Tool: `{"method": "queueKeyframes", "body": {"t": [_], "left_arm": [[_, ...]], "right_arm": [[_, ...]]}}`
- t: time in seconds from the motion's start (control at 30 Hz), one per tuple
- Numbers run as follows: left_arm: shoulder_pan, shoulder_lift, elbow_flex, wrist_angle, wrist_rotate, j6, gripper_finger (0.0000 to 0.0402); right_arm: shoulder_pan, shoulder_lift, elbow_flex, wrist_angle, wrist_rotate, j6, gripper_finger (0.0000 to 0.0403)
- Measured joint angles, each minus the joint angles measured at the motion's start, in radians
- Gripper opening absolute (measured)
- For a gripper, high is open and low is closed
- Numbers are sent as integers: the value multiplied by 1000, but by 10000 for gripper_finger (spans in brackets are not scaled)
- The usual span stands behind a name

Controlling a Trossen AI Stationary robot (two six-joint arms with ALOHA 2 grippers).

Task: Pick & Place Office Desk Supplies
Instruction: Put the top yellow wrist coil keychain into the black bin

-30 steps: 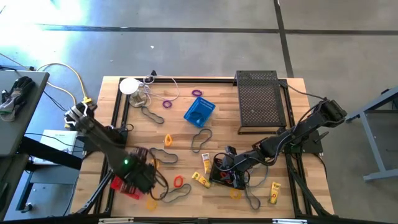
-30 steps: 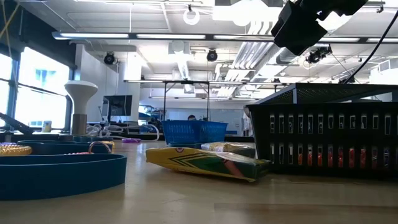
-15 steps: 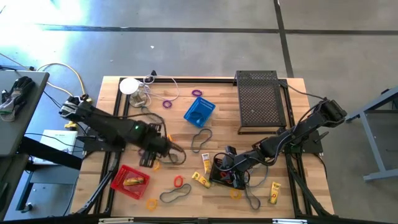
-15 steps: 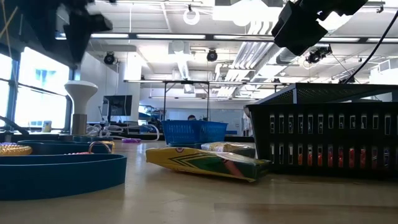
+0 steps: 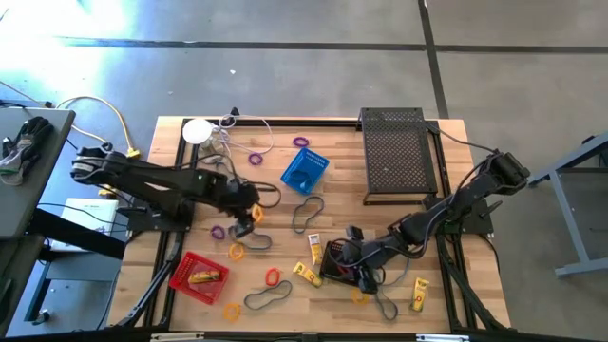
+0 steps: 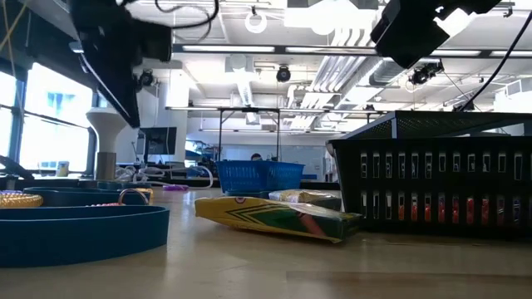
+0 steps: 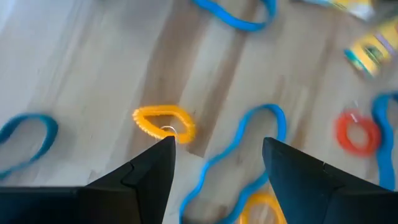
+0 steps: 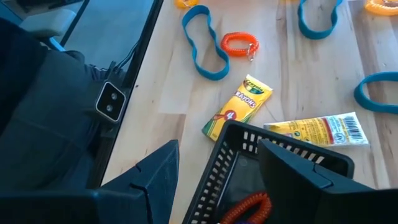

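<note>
My left gripper (image 5: 251, 217) (image 7: 217, 149) hovers open over the wood left of the table's middle. An orange coiled ring (image 7: 163, 122) lies just ahead of one fingertip, and a grey band loop (image 7: 278, 118) curls past the other. A red basket (image 5: 198, 275) with a yellow thing in it sits near the front left. My right gripper (image 5: 353, 252) (image 8: 217, 155) stands open at the black basket (image 5: 344, 271), both fingers above its rim. A red ring (image 8: 249, 208) lies in that basket. My right gripper comes slanting down from the table's right over a corner of the black basket's rim (image 8: 231, 127). Both fingers are above the rim. Neither touches the wall. The basket rests on the table (image 6: 432, 174).
A blue basket (image 5: 304, 171) stands behind the middle, and a flat black mesh tray (image 5: 399, 152) is at the far right. A white disc with cables (image 5: 197, 131) is at the far left. Yellow tubes (image 5: 419, 294), a crayon box (image 8: 239, 106), rings and band loops (image 5: 306, 211) are scattered about.
My left gripper has swung from over the red basket at the front left toward the table's middle and far edge, turning as it went. It now hangs over the orange ring. The red basket, covered before, shows with a yellow thing inside.
</note>
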Motion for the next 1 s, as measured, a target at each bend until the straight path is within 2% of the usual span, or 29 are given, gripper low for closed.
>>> {"method": "queueKeyframes", "body": {"t": [0.13,0.23,0.4,0.7,0.83,1.0], "left_arm": [[28,29,-26,11,-97,-258,234],[43,56,-26,-6,-111,-407,234],[44,109,-26,-13,-110,-414,234],[69,205,-26,-16,-80,-540,234],[89,240,-26,-16,-32,-600,234],[106,294,-26,-10,-21,-609,234]], "right_arm": [[-2,0,0,1,16,0,206],[-2,0,0,7,31,0,206],[-2,0,0,15,23,0,206],[0,0,0,14,22,0,206],[0,0,0,14,22,0,206],[0,0,0,14,22,0,206]]}}
